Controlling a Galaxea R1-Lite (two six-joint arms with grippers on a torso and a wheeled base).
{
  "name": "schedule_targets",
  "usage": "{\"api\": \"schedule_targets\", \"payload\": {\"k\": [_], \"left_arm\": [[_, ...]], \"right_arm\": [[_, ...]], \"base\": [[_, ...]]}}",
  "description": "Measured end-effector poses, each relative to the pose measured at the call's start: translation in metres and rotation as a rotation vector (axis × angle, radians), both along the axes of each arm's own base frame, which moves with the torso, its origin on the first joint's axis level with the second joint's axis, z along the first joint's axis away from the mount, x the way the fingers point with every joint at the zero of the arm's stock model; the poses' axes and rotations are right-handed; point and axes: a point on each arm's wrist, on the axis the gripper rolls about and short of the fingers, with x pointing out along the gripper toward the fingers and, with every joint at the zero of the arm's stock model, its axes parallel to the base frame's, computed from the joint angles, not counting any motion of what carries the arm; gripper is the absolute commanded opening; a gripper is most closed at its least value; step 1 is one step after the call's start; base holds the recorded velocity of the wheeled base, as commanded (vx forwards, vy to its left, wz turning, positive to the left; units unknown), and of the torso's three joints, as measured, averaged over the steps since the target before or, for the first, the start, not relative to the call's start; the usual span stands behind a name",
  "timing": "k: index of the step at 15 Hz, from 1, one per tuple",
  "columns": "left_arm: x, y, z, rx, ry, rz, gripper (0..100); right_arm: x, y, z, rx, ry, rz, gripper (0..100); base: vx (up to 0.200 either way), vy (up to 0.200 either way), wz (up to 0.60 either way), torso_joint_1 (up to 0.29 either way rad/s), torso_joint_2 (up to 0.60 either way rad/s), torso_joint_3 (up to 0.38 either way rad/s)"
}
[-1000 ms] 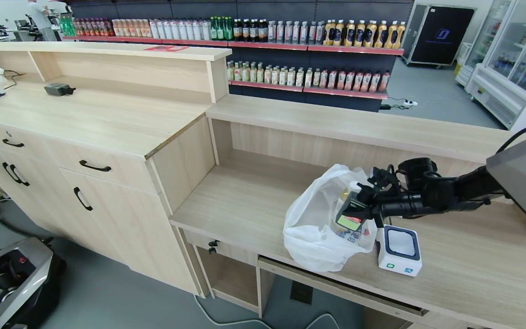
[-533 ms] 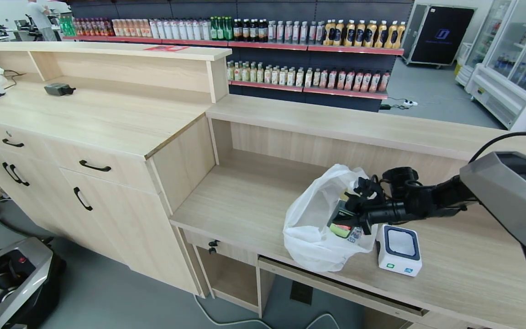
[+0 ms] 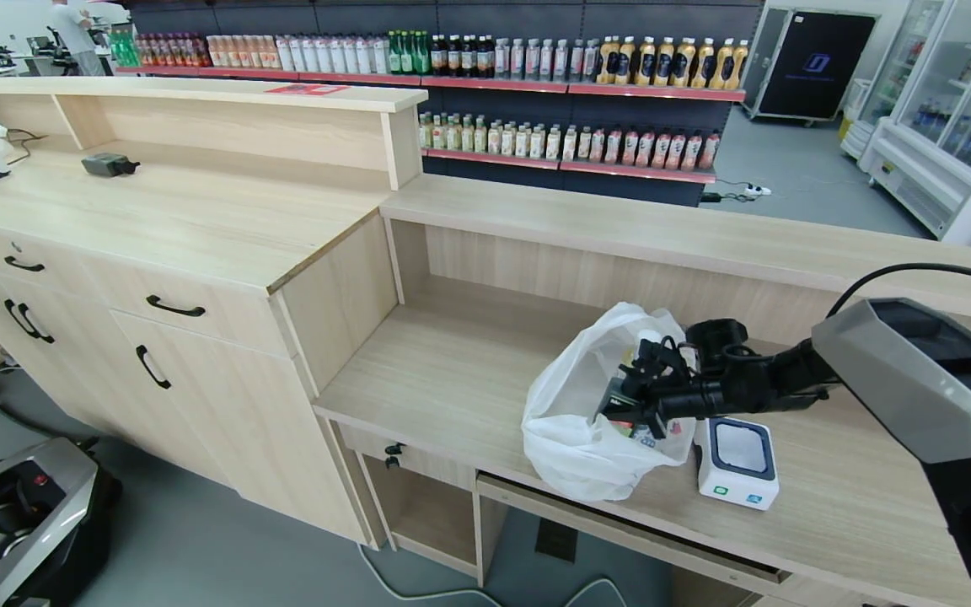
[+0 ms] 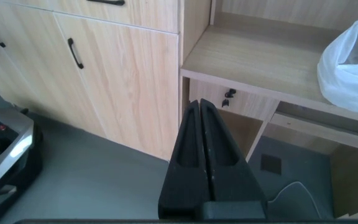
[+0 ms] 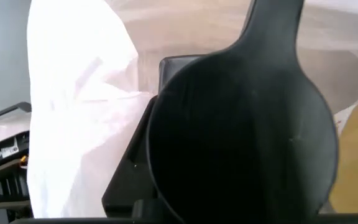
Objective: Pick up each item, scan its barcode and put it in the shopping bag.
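In the head view, the shopping bag (image 3: 574, 438) sits on the low wooden counter (image 3: 452, 371), at about 4 o'clock from the middle of the picture. The bag is white and thin, and its mouth is open at the top. The right gripper (image 3: 630, 398) comes in from 3 o'clock and dips into the bag's mouth. Its fingers pinch a dark item (image 3: 618, 403) with a bit of green on it. The item is inside the top of the bag. Other goods (image 3: 650, 434) show through the thin plastic below it. A small white scanner (image 3: 737, 462) sits on the counter just beside the bag, on its 3 o'clock side. Far back, at 12 o'clock, are shelves (image 3: 536, 84) full of bottles.

In the left wrist view, the left gripper (image 4: 199, 106) hangs high over the grey floor (image 4: 92, 168) in front of the counter. Its fingers are pressed together with nothing between them. Beyond it is a cupboard door (image 4: 123, 81) with a black handle. The bag is up on the counter, well apart from this gripper.

In the right wrist view, a big round black shape (image 5: 241, 143) is very close to the camera. I cannot tell if it is the item or part of the gripper. The bag's white plastic is right beside it
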Motion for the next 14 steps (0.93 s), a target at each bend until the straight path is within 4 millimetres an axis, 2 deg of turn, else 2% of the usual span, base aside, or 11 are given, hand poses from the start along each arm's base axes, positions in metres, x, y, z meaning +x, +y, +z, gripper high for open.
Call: {"api": "schedule_targets", "payload": {"k": [9,14], "left_arm": [[0.000,0.000,0.000,0.000,0.000,0.000,0],[0.000,0.000,0.000,0.000,0.000,0.000,0]], "right_arm": [[-0.004,0.001,-0.014,-0.027,0.027,-0.004,0],[-0.010,-0.006,-0.022,-0.065,0.014,0.007,0]], "base": [[0.000,0.000,0.00,0.000,0.00,0.000],[0.000,0.000,0.00,0.000,0.00,0.000]]}}
